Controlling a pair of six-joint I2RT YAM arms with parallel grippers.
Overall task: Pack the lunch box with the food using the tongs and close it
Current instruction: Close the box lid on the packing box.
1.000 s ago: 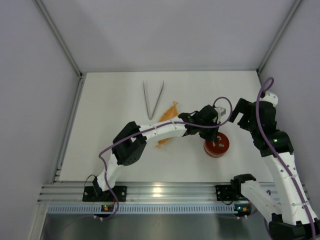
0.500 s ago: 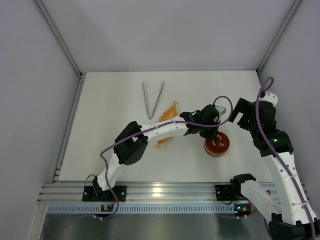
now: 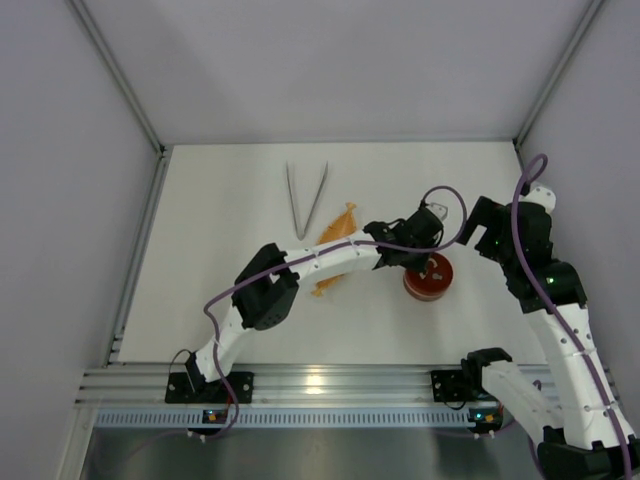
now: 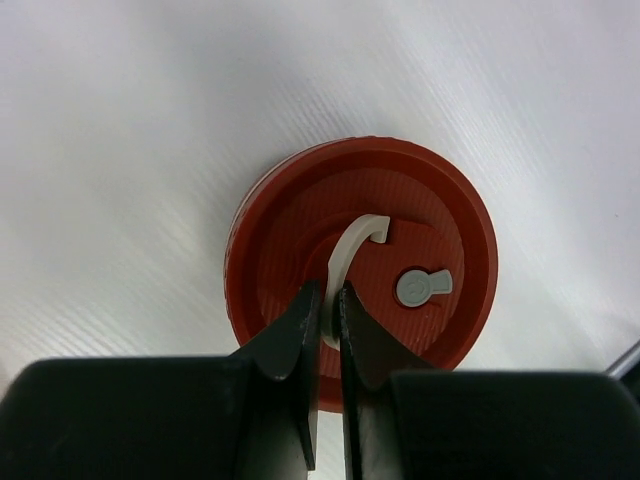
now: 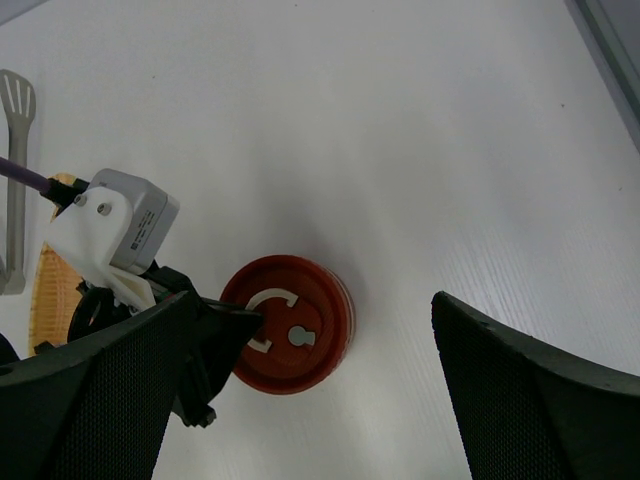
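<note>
While L gripper [image 4: 325, 298] pinches white loop [image 4: 347, 245] atop lunch box lid [image 4: 300, 210], R gripper [image 3: 483, 228] gapes wide at its 2 o'clock.

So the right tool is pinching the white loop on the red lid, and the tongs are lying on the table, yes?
No, the left tool pinches the white loop on the red lid, as the left wrist view shows; the right tool stands open, apart from it. The tongs do lie on the table.
</note>
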